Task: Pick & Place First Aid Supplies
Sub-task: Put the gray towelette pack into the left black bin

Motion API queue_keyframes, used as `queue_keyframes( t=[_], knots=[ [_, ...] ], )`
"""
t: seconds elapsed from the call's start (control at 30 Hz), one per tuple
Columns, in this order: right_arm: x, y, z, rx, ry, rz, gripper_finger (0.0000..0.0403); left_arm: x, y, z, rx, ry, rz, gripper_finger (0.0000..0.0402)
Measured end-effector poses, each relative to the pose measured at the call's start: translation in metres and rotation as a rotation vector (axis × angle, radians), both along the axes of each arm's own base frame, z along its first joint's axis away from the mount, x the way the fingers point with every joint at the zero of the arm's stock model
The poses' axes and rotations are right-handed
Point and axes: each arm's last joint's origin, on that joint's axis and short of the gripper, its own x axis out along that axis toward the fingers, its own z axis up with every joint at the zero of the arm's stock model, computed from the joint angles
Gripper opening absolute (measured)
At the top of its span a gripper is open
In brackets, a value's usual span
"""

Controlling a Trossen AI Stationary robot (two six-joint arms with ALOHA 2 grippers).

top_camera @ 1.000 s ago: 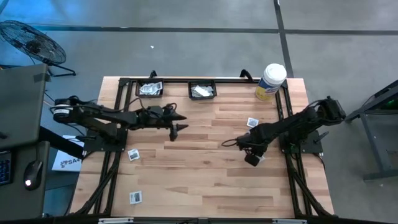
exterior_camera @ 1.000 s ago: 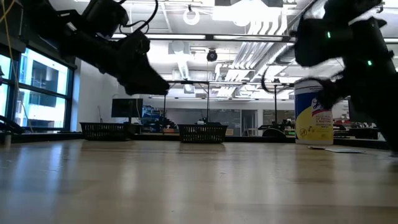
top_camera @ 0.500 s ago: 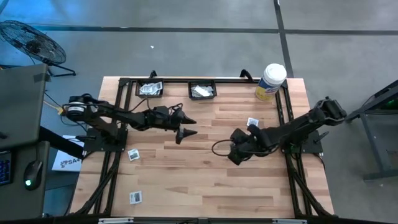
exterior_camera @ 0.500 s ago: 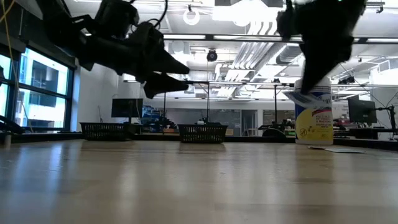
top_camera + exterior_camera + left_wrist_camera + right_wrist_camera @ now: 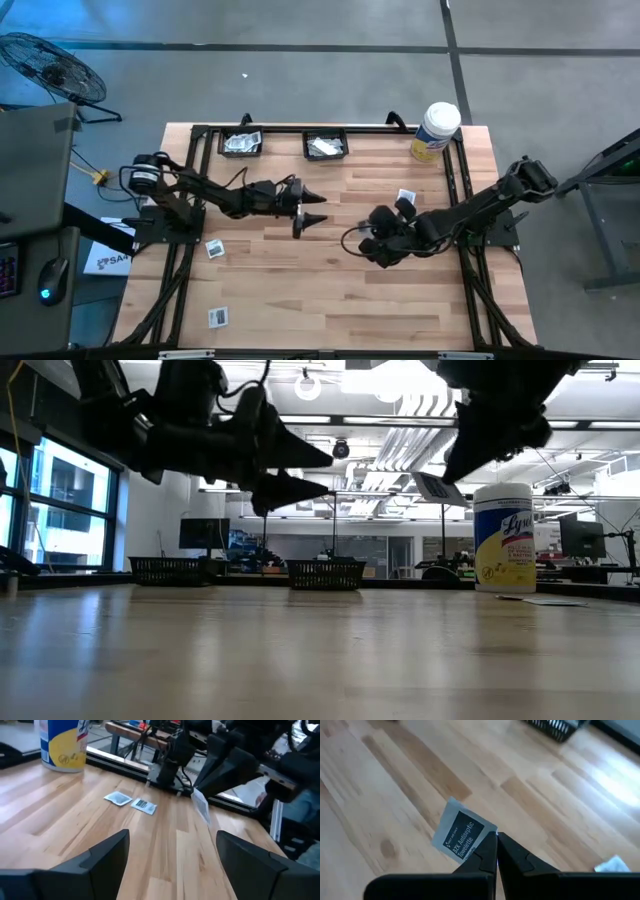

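Observation:
One of the first aid supplies, a white square packet (image 5: 460, 834) with a dark printed centre, is up in the air over the table's middle, with my right gripper (image 5: 496, 851) shut on it. The low view shows this packet (image 5: 435, 488) well above the wood. My left gripper (image 5: 310, 208) stands open and level, left of centre, its fingers pointing at the right gripper with nothing between them. More packets (image 5: 406, 197) (image 5: 214, 248) (image 5: 219, 317) lie flat on the table. My right gripper pinches the packet by one corner (image 5: 482, 841) between its two fingertips. The fingers slant down from the table's right side. The packet is lifted clear of the table and sticks out tilted beyond the fingertips.
Two black mesh baskets (image 5: 241, 143) (image 5: 325, 145) holding white packets stand at the far edge. A white tub with a yellow label (image 5: 435, 130) is at the far right corner. Two packets (image 5: 117, 798) (image 5: 144, 806) lie close together near the right arm's base.
My right gripper has risen from the table with the packet, moved toward the table's left and turned; the packet is now lifted clear. My left gripper has moved toward the table's right, levelled out and opened wider.

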Motion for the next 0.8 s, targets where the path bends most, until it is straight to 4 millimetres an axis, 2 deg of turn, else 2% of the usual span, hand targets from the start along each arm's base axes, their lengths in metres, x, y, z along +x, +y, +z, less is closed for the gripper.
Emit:
queue_keyframes(
  t=[0.27, 0.57, 0.7, 0.8],
  knots=[
    [0.003, 0.000, 0.002, -0.054, -0.037, 0.012, 0.0001, 0.017, -0.006, 0.000, -0.033, -0.006, -0.073, 0.0291],
    [0.003, 0.002, 0.005, -0.127, -0.075, -0.006, 0.0000, 0.018, -0.007, 0.002, -0.137, -0.024, -0.060, 0.0291],
    [0.008, 0.002, 0.009, -0.192, -0.139, -0.019, 0.0000, 0.032, -0.006, 0.001, -0.208, -0.023, -0.005, 0.0291],
    [0.013, -0.002, 0.011, -0.182, -0.168, -0.030, 0.0000, 0.050, -0.005, 0.004, -0.218, -0.052, -0.005, 0.0291]
  ],
)
